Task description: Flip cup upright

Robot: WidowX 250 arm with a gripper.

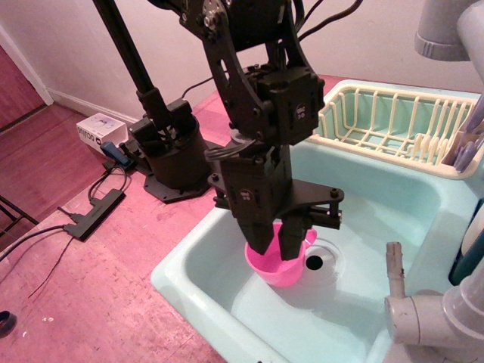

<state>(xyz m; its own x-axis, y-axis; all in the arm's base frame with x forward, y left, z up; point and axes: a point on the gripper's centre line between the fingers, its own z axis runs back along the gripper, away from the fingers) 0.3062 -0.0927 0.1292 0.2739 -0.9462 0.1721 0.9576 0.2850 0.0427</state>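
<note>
observation.image view: cup (281, 265) sitting upright, mouth up, in sink (363, 227) beside drain; gripper (274, 243) reaching into mouth, fingers straddling rim wall, grip unclear; judging light, stiff, slick plastic; rim wall serving as best hold.

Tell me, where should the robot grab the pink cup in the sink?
Grab the pink cup by its rim wall, coming straight down from above. It stands mouth-up in the sink, so one finger can go inside and one outside. The gripper is already reaching into the mouth, but whether it grips the cup yet is unclear. The small handle looks harder to pinch.
</note>
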